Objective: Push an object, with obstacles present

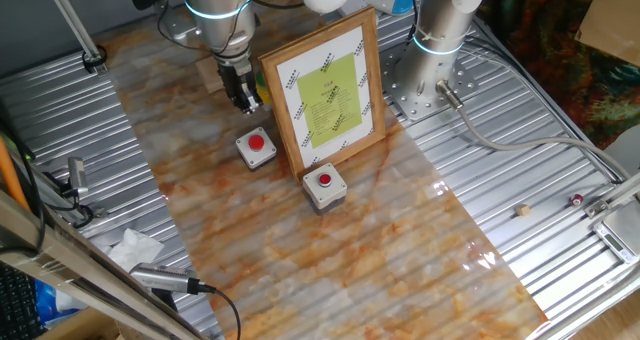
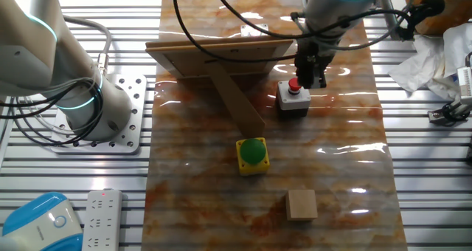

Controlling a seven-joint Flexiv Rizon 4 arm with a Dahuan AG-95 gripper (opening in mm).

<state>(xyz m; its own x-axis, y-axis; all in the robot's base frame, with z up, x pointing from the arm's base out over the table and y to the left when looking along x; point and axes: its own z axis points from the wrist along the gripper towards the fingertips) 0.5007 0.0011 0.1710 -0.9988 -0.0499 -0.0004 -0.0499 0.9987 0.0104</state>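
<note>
Whether the jaws of the gripper point(image 2: 310, 80) stood parted or closed could not be told. It hung above a grey button box point(image 2: 293, 98), beside the picture frame point(image 1: 328, 88). Another grey button box point(image 1: 324, 185) sat before the frame. A yellow box with a green button point(image 2: 253, 155) lay between gripper and wooden cube point(image 2: 302, 204).

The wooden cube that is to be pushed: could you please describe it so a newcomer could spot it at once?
Start from the standing picture frame and look behind it, on the side of its prop. Past the yellow box with a green button, toward the mat's edge, lies the wooden cube. It alone is plain light wood with no button.
</note>
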